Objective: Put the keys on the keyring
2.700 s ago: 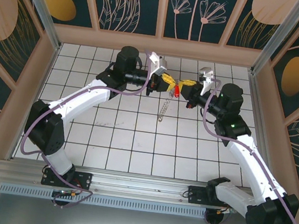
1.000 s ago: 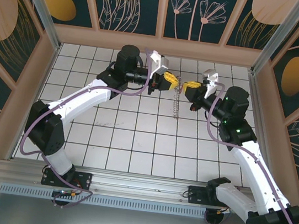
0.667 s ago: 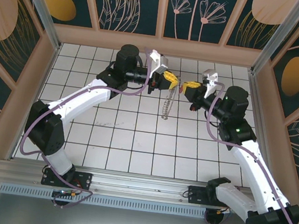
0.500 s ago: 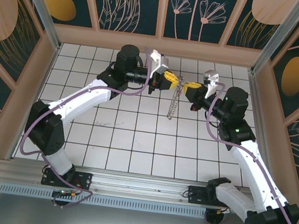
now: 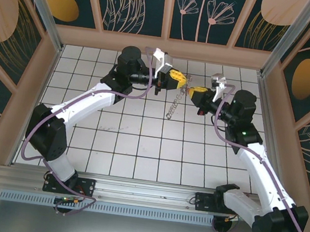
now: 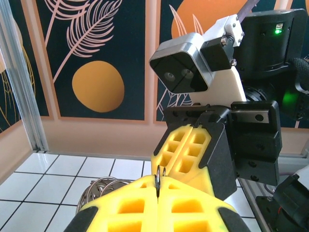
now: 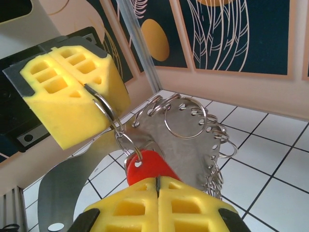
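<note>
Threading needs steadiness: our left end effector (image 6: 158,187) clamps shut on one silvery wire loop (image 7: 103,107) of the floppy, loop-fringed pale keyring (image 7: 186,140). Our right end effector (image 7: 157,186) pinches the tiny red-headed silver key (image 7: 147,166) tight, hole foremost.

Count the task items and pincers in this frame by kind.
Red-headed key: 1
Keyring: 1
Pincers: 2, left pincer and right pincer
Total: 4

Glossy red key (image 7: 147,166), shiny metal keyring (image 7: 183,118)
</note>
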### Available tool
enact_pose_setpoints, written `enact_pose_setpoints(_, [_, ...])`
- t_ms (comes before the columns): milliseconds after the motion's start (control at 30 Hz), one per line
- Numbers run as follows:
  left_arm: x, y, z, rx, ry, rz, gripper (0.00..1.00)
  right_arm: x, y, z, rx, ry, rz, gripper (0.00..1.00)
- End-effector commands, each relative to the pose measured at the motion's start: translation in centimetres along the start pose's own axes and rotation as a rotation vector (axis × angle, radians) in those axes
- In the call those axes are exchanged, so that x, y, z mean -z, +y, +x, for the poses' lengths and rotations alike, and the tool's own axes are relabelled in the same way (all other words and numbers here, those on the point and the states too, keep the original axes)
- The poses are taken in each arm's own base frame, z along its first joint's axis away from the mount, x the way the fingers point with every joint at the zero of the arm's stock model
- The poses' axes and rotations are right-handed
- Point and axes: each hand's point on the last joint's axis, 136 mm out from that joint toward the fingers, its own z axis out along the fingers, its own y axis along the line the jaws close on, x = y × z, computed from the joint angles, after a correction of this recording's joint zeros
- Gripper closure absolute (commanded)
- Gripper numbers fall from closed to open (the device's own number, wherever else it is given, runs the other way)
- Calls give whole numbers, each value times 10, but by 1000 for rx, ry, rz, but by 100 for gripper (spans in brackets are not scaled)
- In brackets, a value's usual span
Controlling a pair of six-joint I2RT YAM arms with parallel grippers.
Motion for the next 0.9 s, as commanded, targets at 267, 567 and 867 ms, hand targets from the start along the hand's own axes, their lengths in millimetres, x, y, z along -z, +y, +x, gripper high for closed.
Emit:
enact_pose_setpoints(267, [4, -7, -24, -53, -73, 13, 100, 26, -8, -34, -35, -132, 2, 82])
enact_pose_setpoints(567, [2, -6, -22, -27, -77, 27, 100, 24, 12, -45, -23, -160, -124, 63])
enact_pose_setpoints(867, [-1, -5, -22, 36, -104, 60, 100, 21, 10, -54, -9, -194, -150, 59])
